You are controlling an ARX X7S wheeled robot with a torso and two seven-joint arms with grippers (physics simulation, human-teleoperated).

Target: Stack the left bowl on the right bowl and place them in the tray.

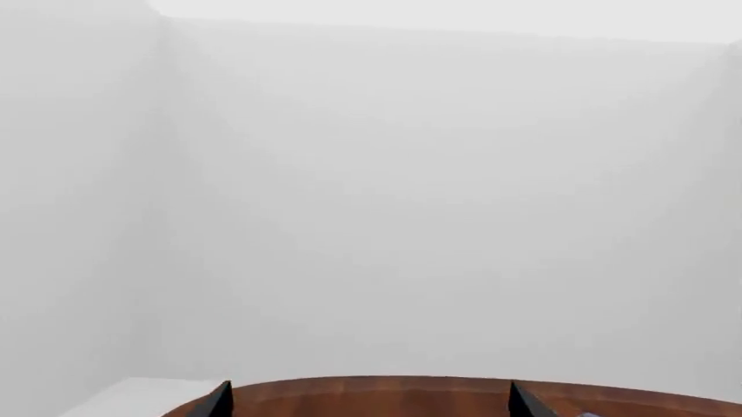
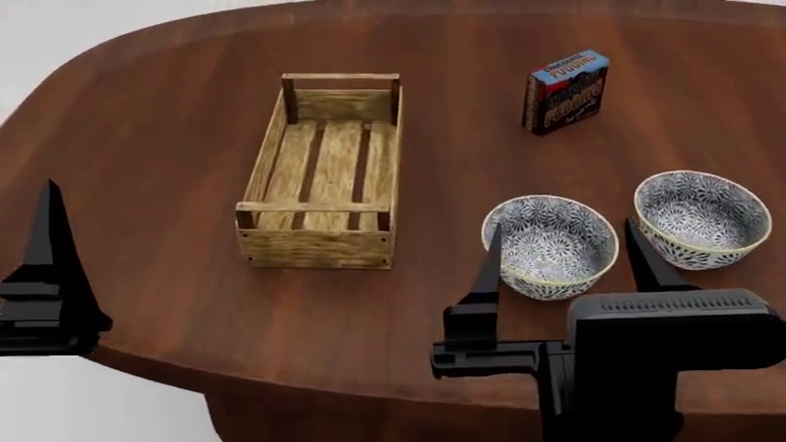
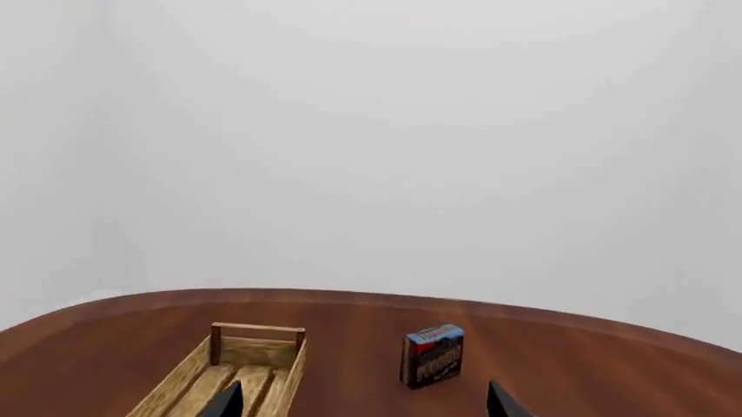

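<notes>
The fingers of the right gripper were held apart short of the left bowl, not clamped. The left gripper was spread over the near-left table edge. The right bowl was seen just beside; the tray stood left, 1 pudding box far.

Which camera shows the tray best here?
The head view: the whole tray shows, empty, slatted bottom and corner posts clear. The right wrist view catches only its far end, cut off at the frame edge. The left wrist view shows none of it.
</notes>
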